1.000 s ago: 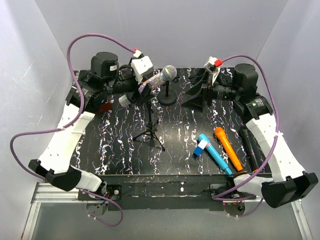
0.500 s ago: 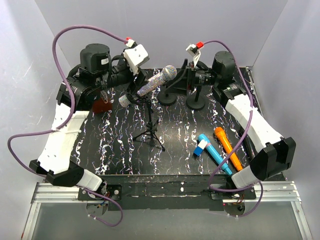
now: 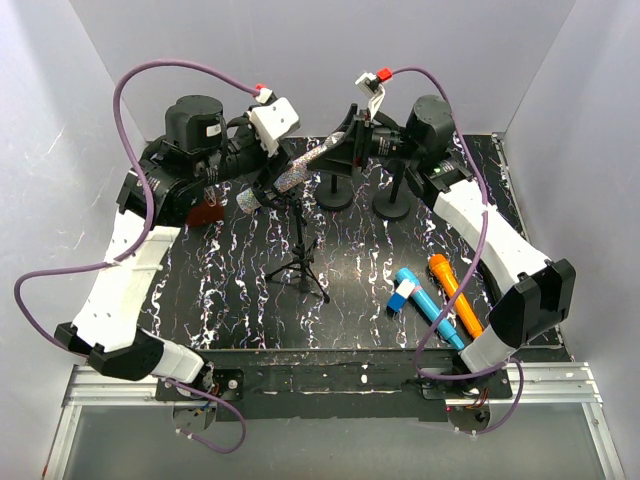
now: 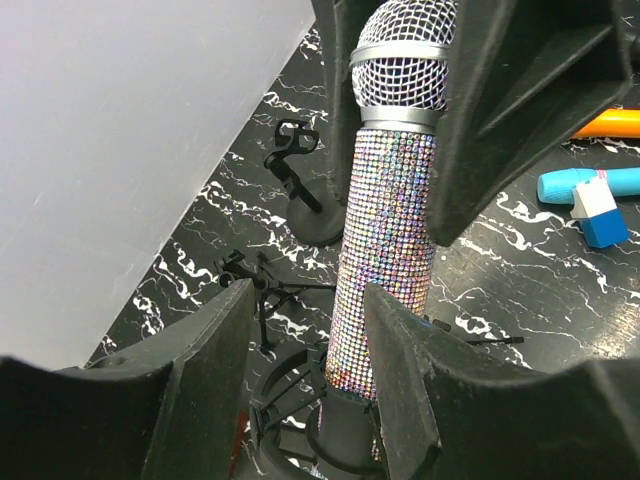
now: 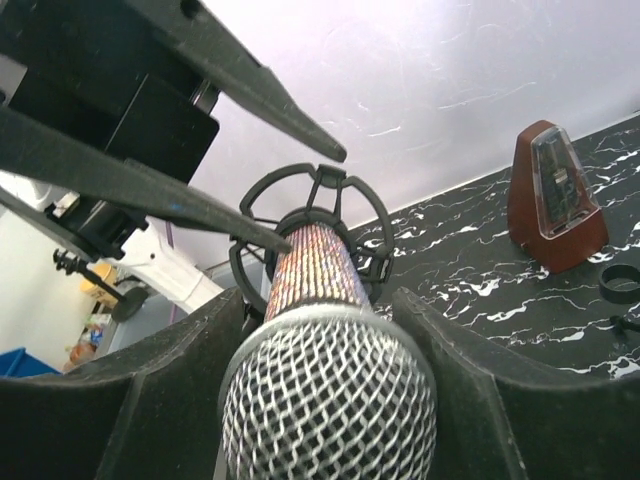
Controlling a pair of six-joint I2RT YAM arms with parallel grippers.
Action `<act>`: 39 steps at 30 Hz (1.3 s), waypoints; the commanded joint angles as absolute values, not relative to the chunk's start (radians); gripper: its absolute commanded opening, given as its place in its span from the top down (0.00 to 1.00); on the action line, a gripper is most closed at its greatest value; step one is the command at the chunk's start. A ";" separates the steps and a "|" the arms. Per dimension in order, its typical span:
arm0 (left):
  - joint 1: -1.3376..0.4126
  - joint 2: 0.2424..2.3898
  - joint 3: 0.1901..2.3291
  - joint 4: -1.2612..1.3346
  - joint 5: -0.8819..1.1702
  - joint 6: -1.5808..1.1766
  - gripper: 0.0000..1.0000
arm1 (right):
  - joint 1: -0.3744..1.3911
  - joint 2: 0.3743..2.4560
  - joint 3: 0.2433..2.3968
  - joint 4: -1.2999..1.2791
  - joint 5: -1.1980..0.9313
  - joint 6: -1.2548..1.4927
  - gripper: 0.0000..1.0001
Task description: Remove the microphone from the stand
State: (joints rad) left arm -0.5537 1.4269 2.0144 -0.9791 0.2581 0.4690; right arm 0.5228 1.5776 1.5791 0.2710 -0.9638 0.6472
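Your microphone (image 4: 385, 260) sits tilted in the tripod stand's (image 3: 300, 250) clip at the back of the desk (image 3: 240, 300). Your left claw (image 4: 310, 300) straddles its glitter handle, narrow, with a gap on one side. Your right claw (image 5: 320, 300) flanks the mesh head; whether it grips, you cannot tell.

- The microphone (image 4: 385, 280) is clad in rough, glittering rhinestones; its grille (image 4: 402, 50) is woven metal mesh, banded in polished silver.
- The table (image 3: 360, 280) is finished in glossy black, veined white like marble.
- The left gripper (image 4: 308, 300) and right gripper (image 5: 318, 300) are moulded in matt black plastic.
- The stand (image 3: 300, 250) is finished in matt black.
- The metronome (image 5: 555, 195) is cased in glossy brown, with a clear front.
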 commanded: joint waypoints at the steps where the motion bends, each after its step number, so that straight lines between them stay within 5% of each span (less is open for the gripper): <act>1: -0.555 1.425 1.985 -1.019 0.241 0.479 0.53 | 0.543 1.589 1.672 0.305 -0.902 0.655 0.36; 4: -0.555 1.430 1.999 -1.020 0.236 0.480 0.50 | 0.545 1.598 1.689 0.293 -0.914 0.647 0.54; 6: -0.555 1.436 2.049 -1.041 0.230 0.488 0.38 | 0.545 1.597 1.687 0.282 -0.930 0.628 0.63; 10: -0.551 1.443 2.181 -1.149 0.216 0.497 0.20 | 0.543 1.577 1.672 0.264 -0.960 0.586 0.70; 16: -0.517 1.373 2.201 -1.320 0.334 0.463 0.09 | 0.543 1.568 1.667 0.221 -0.927 0.549 0.88; 30: -0.517 1.339 1.932 -1.103 0.298 0.472 0.07 | 0.542 1.615 1.730 0.206 -0.959 0.528 0.99; 39: -0.517 1.342 1.870 -1.126 0.304 0.521 0.23 | 0.496 1.614 1.761 0.207 -0.974 0.563 0.99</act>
State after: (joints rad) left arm -0.5194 1.3567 1.9034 -1.0763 0.3073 0.4862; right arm 0.5312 1.6188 1.6840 0.1799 -0.9565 0.5476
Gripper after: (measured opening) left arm 0.793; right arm 0.602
